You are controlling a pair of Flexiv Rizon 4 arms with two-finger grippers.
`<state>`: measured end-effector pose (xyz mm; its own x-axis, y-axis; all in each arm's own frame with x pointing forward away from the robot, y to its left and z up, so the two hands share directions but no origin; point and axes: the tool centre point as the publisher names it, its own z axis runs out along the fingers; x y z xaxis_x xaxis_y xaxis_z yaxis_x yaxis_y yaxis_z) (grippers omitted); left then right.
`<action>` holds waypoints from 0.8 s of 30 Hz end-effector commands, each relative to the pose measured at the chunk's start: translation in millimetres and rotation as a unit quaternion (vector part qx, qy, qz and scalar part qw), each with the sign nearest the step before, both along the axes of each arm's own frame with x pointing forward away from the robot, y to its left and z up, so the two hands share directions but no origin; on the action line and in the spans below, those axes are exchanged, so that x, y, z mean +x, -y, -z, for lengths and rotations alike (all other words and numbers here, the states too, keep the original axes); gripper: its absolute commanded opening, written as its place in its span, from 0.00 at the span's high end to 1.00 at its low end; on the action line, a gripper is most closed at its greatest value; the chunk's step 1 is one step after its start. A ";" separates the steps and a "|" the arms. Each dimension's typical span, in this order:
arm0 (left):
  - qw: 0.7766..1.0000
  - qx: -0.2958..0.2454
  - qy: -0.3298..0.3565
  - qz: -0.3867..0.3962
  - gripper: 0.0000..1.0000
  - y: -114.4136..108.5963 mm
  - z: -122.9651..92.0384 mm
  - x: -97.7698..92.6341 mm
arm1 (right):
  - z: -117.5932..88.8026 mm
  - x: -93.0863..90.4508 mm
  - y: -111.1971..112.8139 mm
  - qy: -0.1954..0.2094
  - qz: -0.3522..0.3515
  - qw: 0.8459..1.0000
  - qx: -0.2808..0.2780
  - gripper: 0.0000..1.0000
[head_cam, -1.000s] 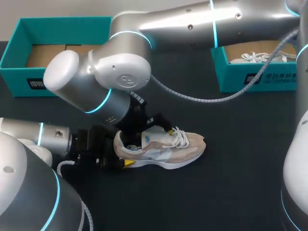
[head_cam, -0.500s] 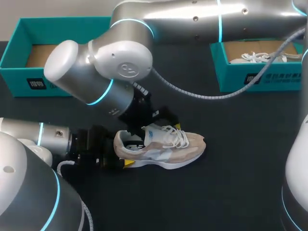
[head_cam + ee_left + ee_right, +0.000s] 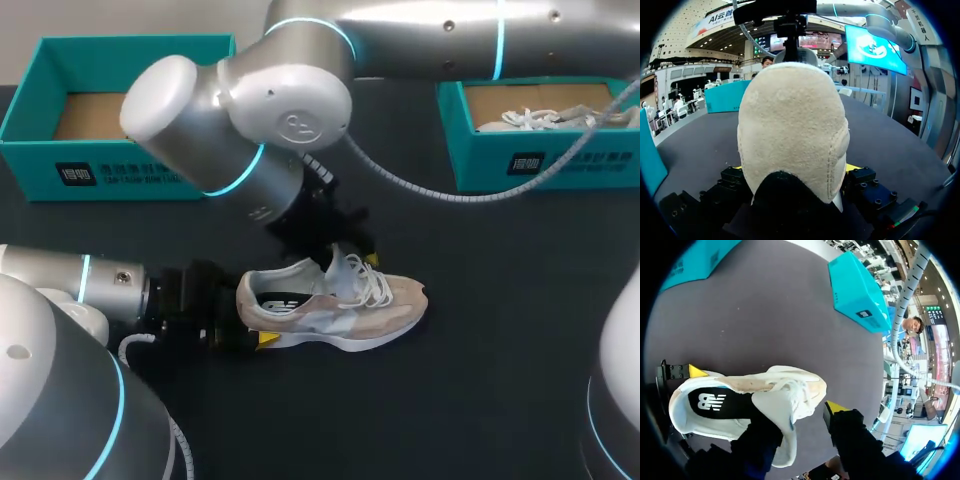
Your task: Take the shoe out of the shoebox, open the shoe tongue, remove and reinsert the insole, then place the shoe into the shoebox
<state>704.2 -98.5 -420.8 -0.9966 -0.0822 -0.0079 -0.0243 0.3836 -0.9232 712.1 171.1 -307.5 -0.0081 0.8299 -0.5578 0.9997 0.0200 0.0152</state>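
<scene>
The shoe lies out of the shoebox. The left gripper clamps its heel. The right gripper, fingers apart, props its tongue up. The insole is inside it; removal, reinsertion and boxing are judged undone.

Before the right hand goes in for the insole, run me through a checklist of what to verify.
1. Shoe out of its box, on the table: ok.
2. Left hand shut on the heel, steadying the shoe: ok.
3. Tongue lifted clear of the opening: ok.
4. Insole visible and unobstructed inside the shoe: ok.
5. Right hand clamped on the tongue: not ok, it is still closing.
6. Empty shoebox ready for the return: ok.
</scene>
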 end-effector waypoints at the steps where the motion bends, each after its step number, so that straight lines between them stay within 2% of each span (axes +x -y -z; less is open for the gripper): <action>1: 1.000 0.002 0.000 -0.001 1.00 0.8 2.7 -2.0 | -2.7 -3.7 5.8 0.115 0.183 0.976 0.032 1.00; 9: 1.000 0.002 0.000 -0.001 1.00 0.8 2.7 -2.0 | -3.9 -6.5 5.3 0.094 0.186 0.975 0.083 1.00; 20: 1.000 0.002 0.000 -0.001 1.00 0.8 2.7 -2.0 | 12.7 -7.8 39.0 0.112 0.193 0.969 0.101 1.00; 21: 1.000 0.002 0.000 -0.001 1.00 0.8 2.7 -2.0 | 14.4 -7.8 42.2 0.115 0.192 0.969 0.102 0.98; 23: 1.000 0.002 0.000 -0.001 1.00 0.8 2.7 -2.0 | 17.4 -7.6 46.1 0.114 0.191 0.970 0.100 0.84; 24: 1.000 0.002 0.000 -0.001 1.00 0.8 2.7 -2.0 | 19.9 -7.1 49.5 0.115 0.190 0.970 0.100 0.81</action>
